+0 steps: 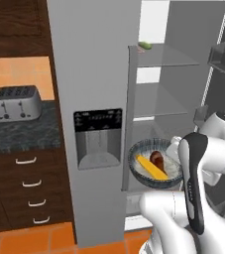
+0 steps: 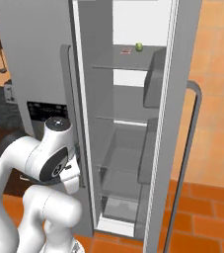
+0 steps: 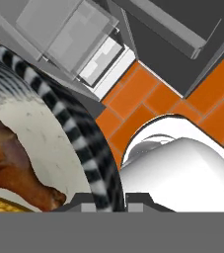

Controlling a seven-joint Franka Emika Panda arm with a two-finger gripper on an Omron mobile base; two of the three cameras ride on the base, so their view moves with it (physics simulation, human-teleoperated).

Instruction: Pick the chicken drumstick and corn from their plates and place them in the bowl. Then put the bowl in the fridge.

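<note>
The fridge [image 1: 91, 74] is the biggest thing here, a tall grey stainless-steel unit. In the left base view its closed door fills the centre, with the black water dispenser panel [image 1: 98, 139] low on it at about 7 o'clock from the picture's middle. The right-hand compartment stands open, and its glass shelves [image 1: 166, 62] step down from 1 o'clock toward 3 o'clock. In the right base view the open door [image 2: 182, 123] runs down the right of centre, its long handle at 3 o'clock, and the interior shelves [image 2: 126, 66] stack from 12 o'clock downward.

A dark stone counter [image 1: 20, 134] lies at 9 o'clock in the left base view, over wooden drawers [image 1: 29, 191] at 8 o'clock. A silver toaster [image 1: 16, 103] stands on the counter.

The bowl [image 1: 153, 163], dark and speckled outside and lighter inside, is held up in front of the open compartment at about 4 o'clock in the left base view, tilted so that its inside faces the camera. It touches no shelf. The gripper [image 3: 102, 200] is pinched on the bowl's rim: in the hand view the striped-looking rim runs down to 6 o'clock and passes between the two finger tips.

Inside the bowl the corn [image 1: 151, 167] lies slanting, and the chicken drumstick [image 1: 157, 158] rests just beside it, at its upper right. In the hand view the drumstick [image 3: 10, 163] sits at 8 o'clock with a strip of the corn [image 3: 0, 203] below it.

A small green fruit [image 1: 145, 45] sits on the top shelf at 1 o'clock.
</note>
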